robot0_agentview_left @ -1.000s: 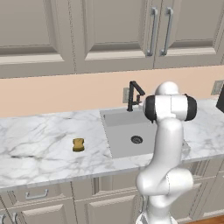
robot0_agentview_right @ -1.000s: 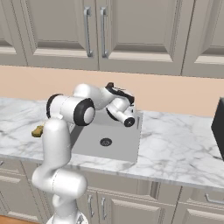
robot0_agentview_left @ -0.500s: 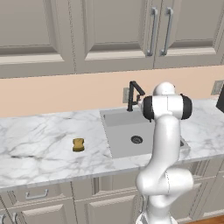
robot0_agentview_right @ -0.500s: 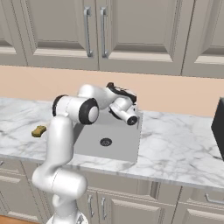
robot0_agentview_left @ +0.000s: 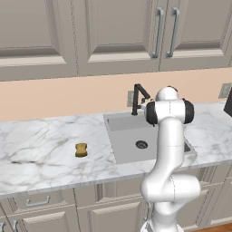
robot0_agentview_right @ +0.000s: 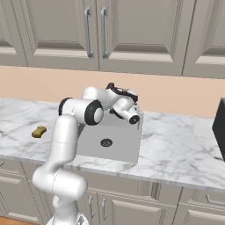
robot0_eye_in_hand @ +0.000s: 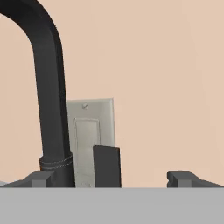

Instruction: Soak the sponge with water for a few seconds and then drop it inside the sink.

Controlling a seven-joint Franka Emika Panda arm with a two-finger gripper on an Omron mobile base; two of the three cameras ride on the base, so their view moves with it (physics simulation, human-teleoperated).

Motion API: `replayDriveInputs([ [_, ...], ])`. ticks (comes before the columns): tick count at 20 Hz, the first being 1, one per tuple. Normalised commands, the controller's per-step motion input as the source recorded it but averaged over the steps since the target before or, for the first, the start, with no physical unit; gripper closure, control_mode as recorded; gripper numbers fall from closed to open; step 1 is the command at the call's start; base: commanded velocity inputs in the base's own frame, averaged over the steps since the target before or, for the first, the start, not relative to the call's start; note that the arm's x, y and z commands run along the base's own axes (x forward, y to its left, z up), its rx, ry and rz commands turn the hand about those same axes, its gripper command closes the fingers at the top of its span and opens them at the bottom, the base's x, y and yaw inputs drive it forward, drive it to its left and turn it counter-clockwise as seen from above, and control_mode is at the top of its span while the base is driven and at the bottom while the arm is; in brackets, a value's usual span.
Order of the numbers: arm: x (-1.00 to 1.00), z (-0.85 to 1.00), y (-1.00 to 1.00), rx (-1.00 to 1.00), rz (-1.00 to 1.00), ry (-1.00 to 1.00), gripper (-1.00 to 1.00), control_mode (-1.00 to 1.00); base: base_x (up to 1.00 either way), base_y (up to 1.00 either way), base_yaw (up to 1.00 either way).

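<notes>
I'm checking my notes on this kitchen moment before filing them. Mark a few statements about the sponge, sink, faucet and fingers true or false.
1. The sponge lies on the marble counter, left of the sink. True.
2. The fingers are closed on the sponge. False: they stand open and empty, up by the faucet.
3. Water is running from the faucet. False: no stream shows.
4. The gripper faces the faucet's black handle, with a wall switch plate behind it. True.
5. The sponge sits in the sink basin. False: only the drain shows there.
</notes>
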Motion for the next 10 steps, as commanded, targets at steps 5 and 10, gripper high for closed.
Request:
replayDriveInputs([
  [5, 0.24, -0.10, 0.00, 0.00, 0.00, 0.00, -1.00, -1.00, 0.00, 0.00, 0.00],
  [10, 0.07, -0.01, 0.04, 0.00, 0.00, 0.00, -1.00, -1.00, 0.00, 0.00, 0.00],
])
